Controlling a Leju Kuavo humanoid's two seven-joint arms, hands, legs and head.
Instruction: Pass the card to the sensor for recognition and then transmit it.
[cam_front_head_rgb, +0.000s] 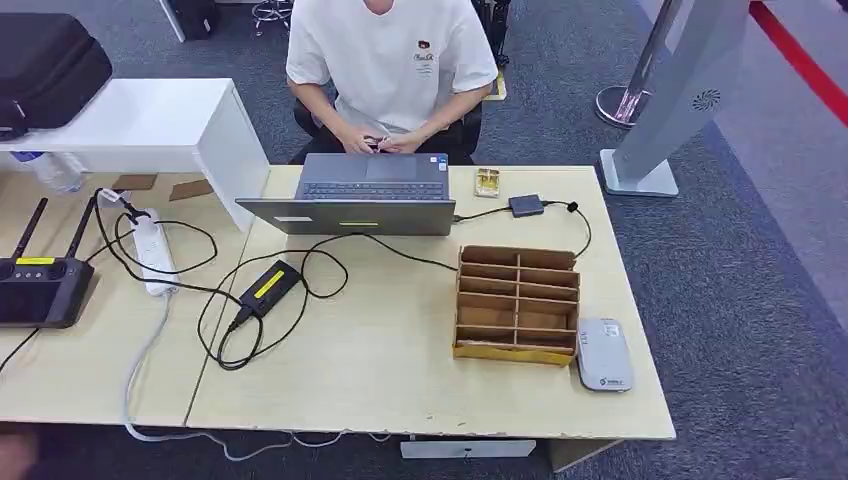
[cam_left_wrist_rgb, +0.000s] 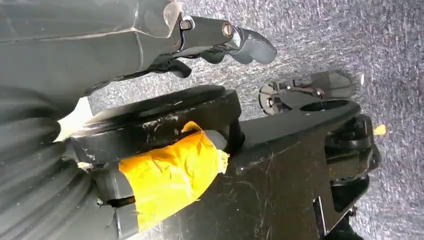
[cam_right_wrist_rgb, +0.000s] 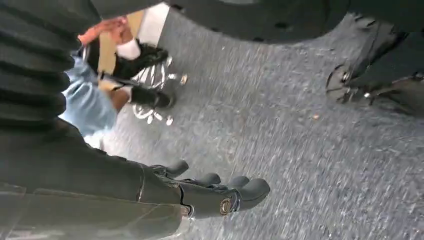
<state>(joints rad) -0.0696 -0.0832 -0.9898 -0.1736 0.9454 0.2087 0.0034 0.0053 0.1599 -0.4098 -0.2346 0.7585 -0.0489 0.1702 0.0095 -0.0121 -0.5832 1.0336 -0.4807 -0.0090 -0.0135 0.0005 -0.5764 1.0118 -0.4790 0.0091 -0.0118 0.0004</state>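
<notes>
The sensor (cam_front_head_rgb: 604, 354) lies on the table (cam_front_head_rgb: 400, 380) — both hands (cam_left_wrist_rgb: 225, 42) (cam_right_wrist_rgb: 215, 192) hang empty, fingers loosely apart.

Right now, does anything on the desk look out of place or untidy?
Mostly the cables: black loops sprawl loosely across the desk between the power strip and the laptop. The cardboard organizer and the white sensor beside it sit straight.

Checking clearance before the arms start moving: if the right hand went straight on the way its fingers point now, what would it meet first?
Probably just the grey carpet. The right hand hangs with nothing in it, its fingers pointing over bare floor; depth is unclear.
</notes>
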